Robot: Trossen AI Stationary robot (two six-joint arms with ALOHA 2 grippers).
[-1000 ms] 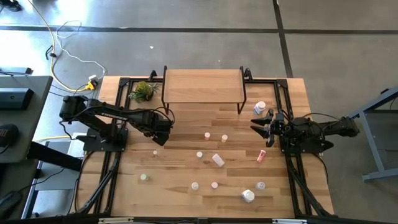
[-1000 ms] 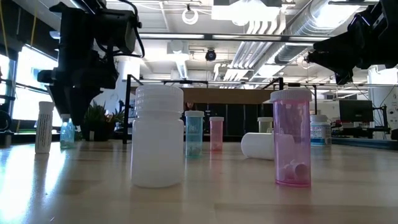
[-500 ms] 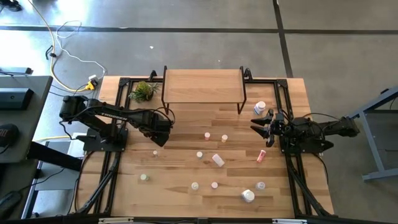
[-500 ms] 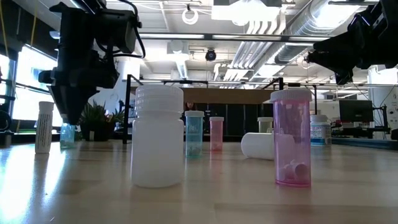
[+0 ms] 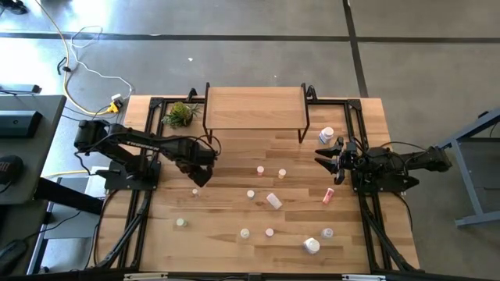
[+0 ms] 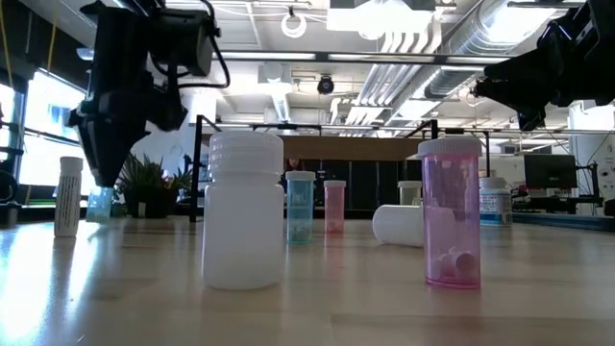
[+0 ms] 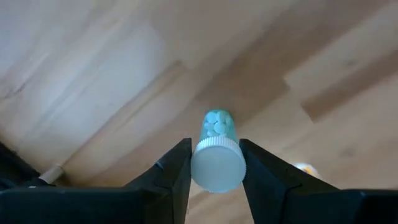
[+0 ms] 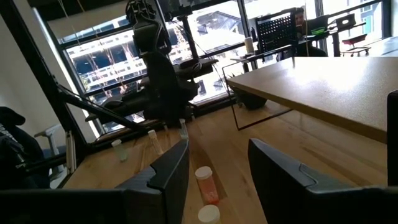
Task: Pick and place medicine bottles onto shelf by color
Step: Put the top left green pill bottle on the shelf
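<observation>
At centre-left of the high view, the left gripper [image 5: 200,176] hides what its wrist view reveals: fingers [image 7: 177,171] pinching a white-capped green pill bottle [image 7: 217,152]; the right gripper [image 5: 326,160] waits spread.

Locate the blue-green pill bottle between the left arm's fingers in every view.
High view: hidden under the left end effector, left of centre.
Low view: blue-green bottle far left, below that end effector.
Left wrist view: centre, white cap toward camera.
Right wrist view: not discernible.
Shared landmark: the shelf.
</observation>
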